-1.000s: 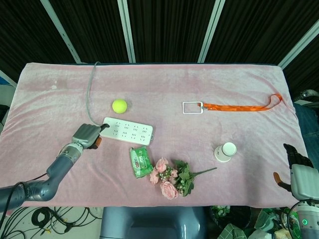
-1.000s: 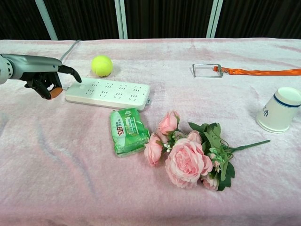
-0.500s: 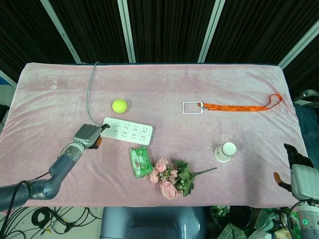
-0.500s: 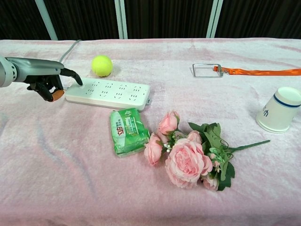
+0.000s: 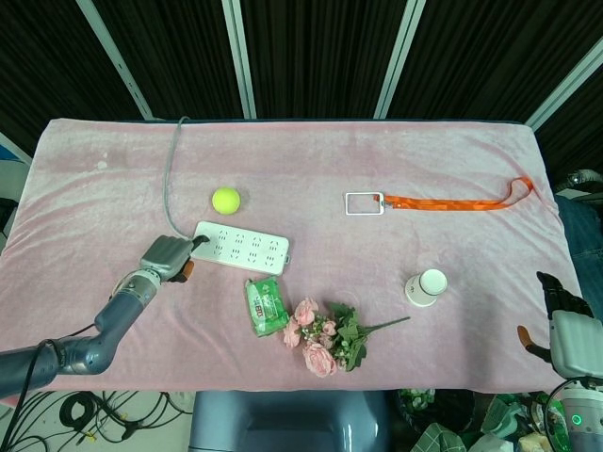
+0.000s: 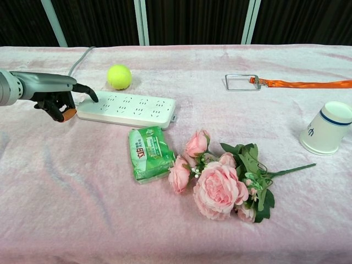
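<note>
While the left hand (image 6: 54, 94) is hovering at the left end of the white power strip (image 6: 127, 109), one finger is stretching out onto the strip's near corner and the rest are curling in, gripping nothing. Over the last second it has been creeping slightly closer to the strip, which has not moved. That strip is lying flat on the pink desk (image 5: 452, 226), its long axis running left to right with a slight slant, its grey cable (image 5: 170, 174) leading off from the left end toward the far edge. Just behind it is sitting a tennis ball (image 6: 119, 76); just in front, a green packet (image 6: 149, 153), then pink flowers (image 6: 220, 184). Farther right, a paper cup (image 6: 326, 128) is standing upside down, its inside hidden. At the desk's right edge, the right hand (image 5: 563, 306) is waiting, its fingers open.
</note>
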`<action>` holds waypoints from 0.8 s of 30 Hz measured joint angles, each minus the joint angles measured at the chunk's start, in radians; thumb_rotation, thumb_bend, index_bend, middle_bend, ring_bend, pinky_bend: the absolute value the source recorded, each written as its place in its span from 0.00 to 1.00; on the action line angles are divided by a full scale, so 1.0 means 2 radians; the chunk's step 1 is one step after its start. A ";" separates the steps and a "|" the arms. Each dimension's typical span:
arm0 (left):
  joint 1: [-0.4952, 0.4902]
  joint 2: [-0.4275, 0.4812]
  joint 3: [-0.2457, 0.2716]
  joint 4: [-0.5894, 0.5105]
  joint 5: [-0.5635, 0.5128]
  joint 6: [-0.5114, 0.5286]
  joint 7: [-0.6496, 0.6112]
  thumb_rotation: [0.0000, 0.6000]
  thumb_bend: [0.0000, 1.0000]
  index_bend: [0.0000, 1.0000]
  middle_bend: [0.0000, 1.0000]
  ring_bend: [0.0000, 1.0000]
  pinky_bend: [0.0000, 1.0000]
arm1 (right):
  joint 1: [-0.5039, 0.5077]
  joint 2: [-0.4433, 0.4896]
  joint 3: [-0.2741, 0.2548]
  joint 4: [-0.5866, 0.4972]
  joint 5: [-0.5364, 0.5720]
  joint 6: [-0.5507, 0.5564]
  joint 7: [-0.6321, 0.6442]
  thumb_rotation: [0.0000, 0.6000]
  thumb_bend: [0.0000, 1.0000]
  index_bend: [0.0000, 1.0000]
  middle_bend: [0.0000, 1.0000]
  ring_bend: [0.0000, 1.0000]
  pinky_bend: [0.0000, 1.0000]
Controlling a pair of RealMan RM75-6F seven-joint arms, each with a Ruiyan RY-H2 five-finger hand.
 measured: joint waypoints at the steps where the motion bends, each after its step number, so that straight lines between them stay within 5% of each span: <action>1: 0.000 -0.001 0.002 0.002 -0.001 -0.001 0.000 1.00 0.63 0.20 0.76 0.83 0.83 | 0.000 0.000 0.000 0.000 0.000 0.000 0.000 1.00 0.23 0.03 0.09 0.19 0.20; 9: 0.001 -0.001 0.007 0.004 0.001 0.003 -0.001 1.00 0.62 0.19 0.76 0.82 0.82 | 0.000 0.000 0.000 0.000 0.000 0.000 0.000 1.00 0.23 0.03 0.09 0.19 0.20; 12: 0.004 0.004 -0.002 -0.010 0.015 0.022 -0.008 1.00 0.55 0.19 0.68 0.71 0.75 | 0.000 -0.001 0.000 0.000 0.000 0.000 -0.001 1.00 0.23 0.03 0.09 0.19 0.20; 17: 0.018 0.016 -0.023 -0.044 0.073 0.094 -0.027 1.00 0.44 0.19 0.33 0.24 0.38 | 0.001 -0.001 0.000 0.000 0.000 -0.002 -0.002 1.00 0.23 0.03 0.09 0.19 0.20; 24: 0.067 0.039 -0.038 -0.102 0.203 0.227 -0.075 1.00 0.25 0.19 0.11 0.00 0.04 | 0.000 0.000 0.000 -0.002 0.002 0.000 0.000 1.00 0.23 0.03 0.09 0.19 0.20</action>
